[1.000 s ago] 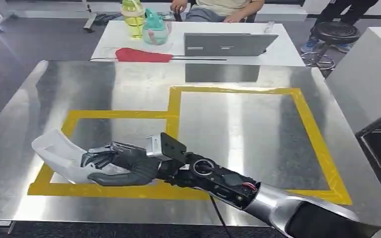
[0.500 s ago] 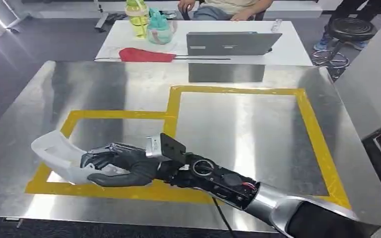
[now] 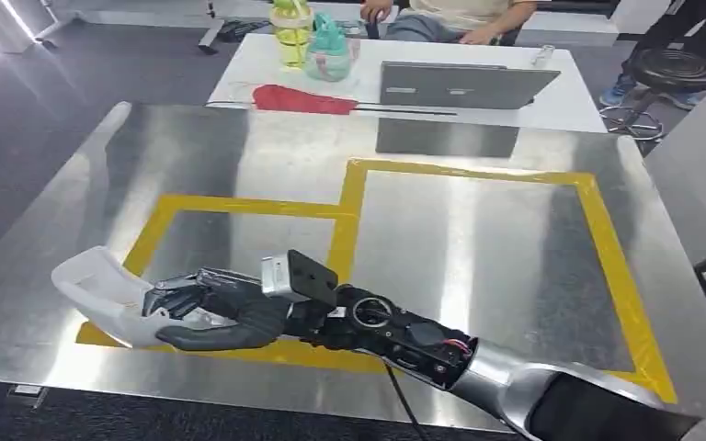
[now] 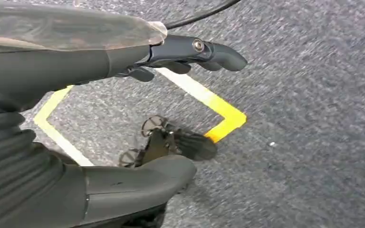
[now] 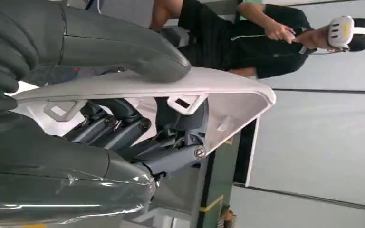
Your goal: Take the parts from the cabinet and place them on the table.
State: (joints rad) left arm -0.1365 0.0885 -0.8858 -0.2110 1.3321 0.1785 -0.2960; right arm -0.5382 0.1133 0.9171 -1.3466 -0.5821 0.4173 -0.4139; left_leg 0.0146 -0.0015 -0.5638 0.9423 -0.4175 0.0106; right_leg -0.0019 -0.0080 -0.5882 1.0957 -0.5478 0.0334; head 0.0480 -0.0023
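A white curved plastic part [image 3: 101, 292] hangs low over the front left corner of the steel table [image 3: 478, 266], above the yellow tape outline [image 3: 349, 220]. My right hand [image 3: 211, 308] grips it, the arm reaching in from the lower right. In the right wrist view the thumb lies on the outside of the part [image 5: 209, 90] and the dark fingers [image 5: 123, 128] curl inside its shell. My left hand [image 4: 76, 66] hangs over grey carpet with its fingers apart, holding nothing.
Behind the steel table stands a white table with a grey laptop [image 3: 460, 84], a red cloth [image 3: 299, 99] and two drink bottles [image 3: 308, 41]; a person [image 3: 464, 14] sits there. A stool [image 3: 671, 69] and a grey cabinet [image 3: 699, 165] are at the right.
The whole picture has shifted to the right, so the camera has turned. My right hand still holds the white part, now nearer the table's left front corner.
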